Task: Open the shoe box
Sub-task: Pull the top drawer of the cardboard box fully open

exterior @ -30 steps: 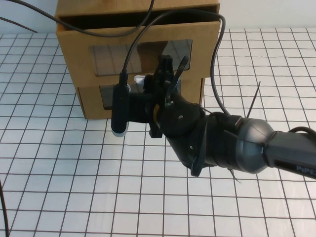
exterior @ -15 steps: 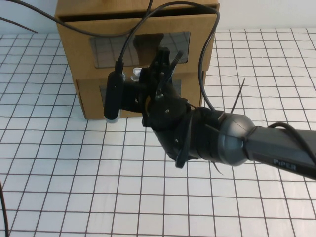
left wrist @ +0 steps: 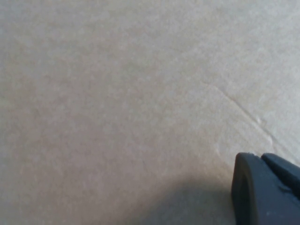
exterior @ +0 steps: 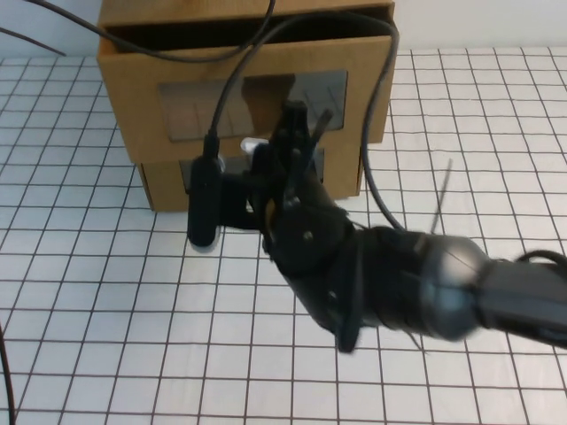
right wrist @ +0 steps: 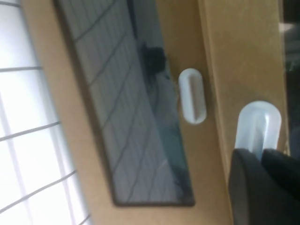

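- The table (exterior: 89,310) is white and ruled all over with a dark grid of squares. It fills most of the high view.
- A plain pale wall (exterior: 478,22) rises behind its far edge.
- The box (exterior: 142,97) stands at the far side of the table, left of the middle. It is brown cardboard in two stacked parts, the upper one wider.
- A dark gap runs along the top of the upper part.
- A dark glossy window (exterior: 252,102) is set in the upper front, and the lower front has one too. In the right wrist view the glass mirrors the table's grid.
- The right arm (exterior: 425,283) comes in from the near right and crosses the table on a slant to the box's front.
- The right gripper (right wrist: 261,154) is at that front, between the two windows.
- Its jaws look closed together, their tips against the end of a white handle (right wrist: 258,124). I cannot tell whether the handle is pinched between them.
- A second handle (right wrist: 192,96), also white, sits just beside the first by the window's edge, apart from the jaws.
- Black cables (exterior: 383,97) arc over the box and down to the arm.
- The left gripper (left wrist: 262,187) shows only in its own wrist view, as a dark part close to plain cardboard with a soft shadow beside it. I cannot tell whether it is open or closed.
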